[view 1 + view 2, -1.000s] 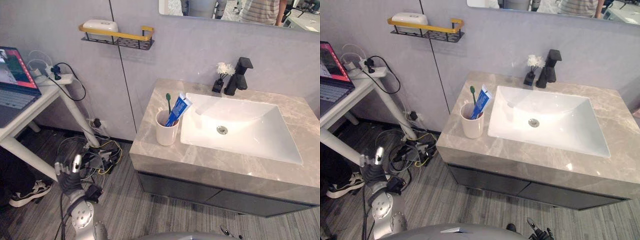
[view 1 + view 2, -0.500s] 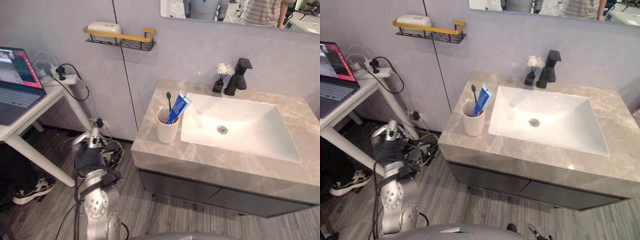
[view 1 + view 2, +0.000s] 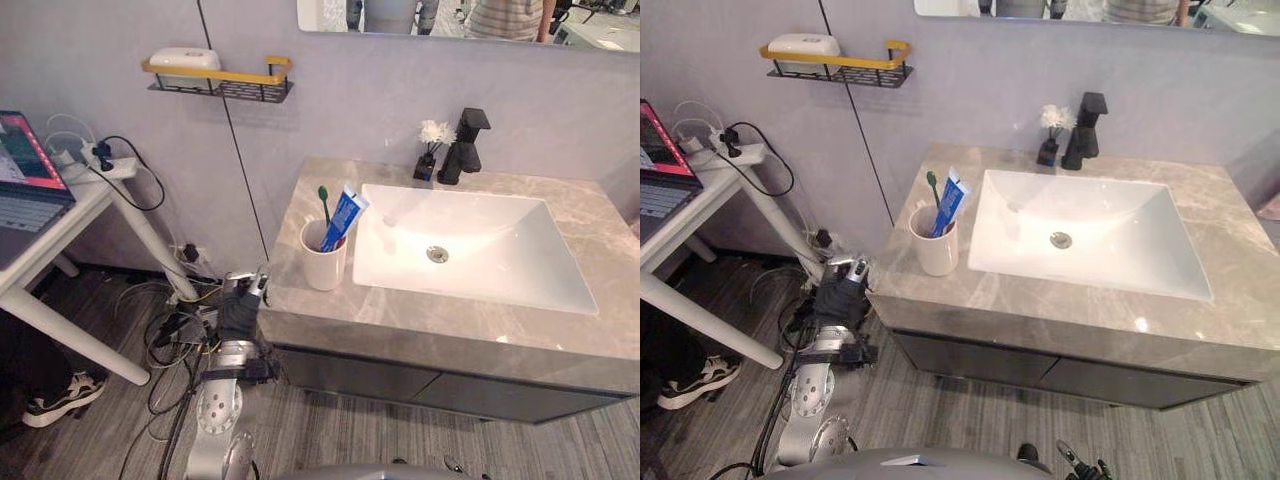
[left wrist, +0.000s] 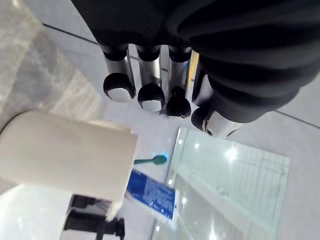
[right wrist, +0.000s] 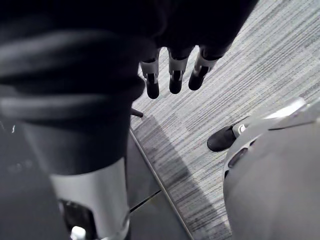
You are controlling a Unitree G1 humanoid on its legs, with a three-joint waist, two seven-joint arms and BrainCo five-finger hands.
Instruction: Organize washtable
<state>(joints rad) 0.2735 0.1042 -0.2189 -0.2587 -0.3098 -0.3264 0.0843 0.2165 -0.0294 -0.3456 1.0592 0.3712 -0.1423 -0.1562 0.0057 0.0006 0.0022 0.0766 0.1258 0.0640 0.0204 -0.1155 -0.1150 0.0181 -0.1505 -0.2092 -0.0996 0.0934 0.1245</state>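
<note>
Upright near the front left corner of the counter (image 3: pixel 420 322), the white cup (image 3: pixel 323 262) holds 1 green toothbrush (image 3: pixel 323 199) and 1 blue toothpaste tube (image 3: pixel 346 216), just left of the white sink (image 3: pixel 480 262). Just beside that corner, the left hand (image 3: pixel 239 303) is raised with fingers curled and empty, apart from the cup. Lower down, the right hand (image 5: pixel 172 75) hangs over the floor with fingers relaxed.

Cream cup (image 3: pixel 323 268), green toothbrush (image 3: pixel 323 193), blue tube (image 3: pixel 346 214), veined grey-beige countertop (image 3: pixel 420 322), white basin (image 3: pixel 500 272), black tap (image 3: pixel 466 142).
</note>
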